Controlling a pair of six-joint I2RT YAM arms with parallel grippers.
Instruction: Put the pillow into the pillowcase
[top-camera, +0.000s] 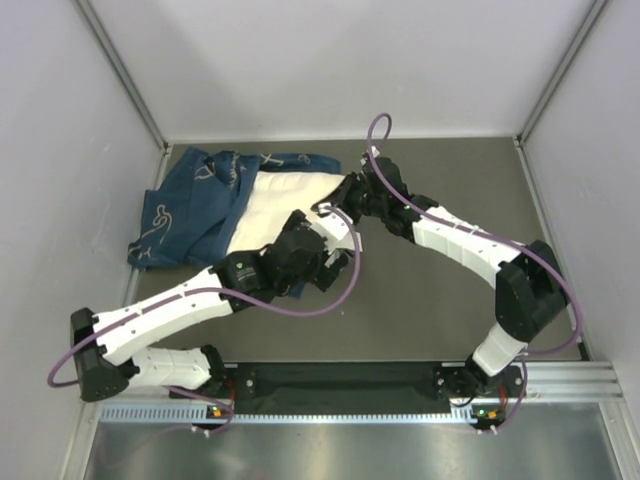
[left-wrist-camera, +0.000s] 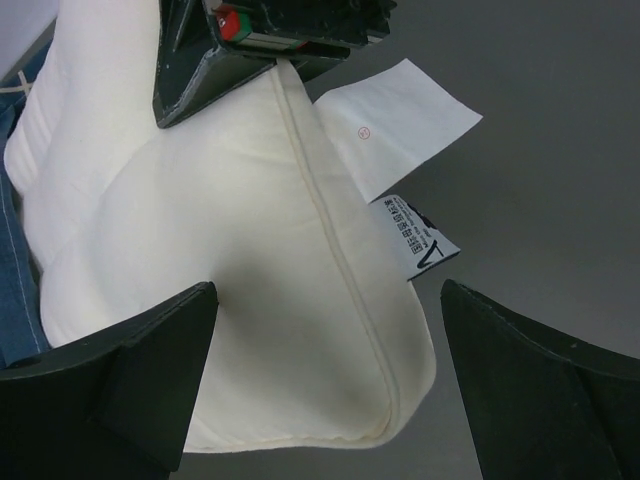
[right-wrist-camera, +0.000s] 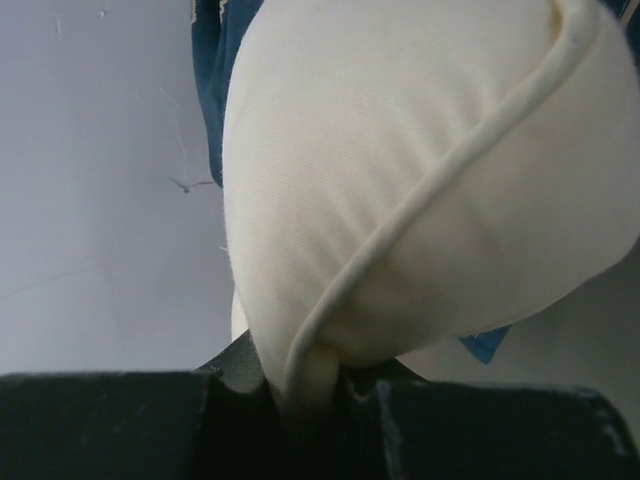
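Observation:
The cream-white pillow (top-camera: 275, 205) lies with its left end inside the dark blue pillowcase (top-camera: 190, 205) at the table's back left. My right gripper (top-camera: 345, 197) is shut on the piped seam at the pillow's right end; the right wrist view shows the piping pinched between its jaws (right-wrist-camera: 315, 385) and the pillow (right-wrist-camera: 420, 170) bulging above. My left gripper (left-wrist-camera: 325, 390) is open, its fingers (left-wrist-camera: 120, 390) straddling the near right corner of the pillow (left-wrist-camera: 230, 250) without touching it. A white tag (left-wrist-camera: 400, 125) and a printed label (left-wrist-camera: 415, 235) stick out of the seam. The bear print is hidden.
White walls (top-camera: 350, 60) close in the grey table on three sides, and the pillowcase lies against the left one. A metal rail (top-camera: 350, 385) with the arm bases runs along the near edge. Purple cables (top-camera: 340, 290) loop off both arms.

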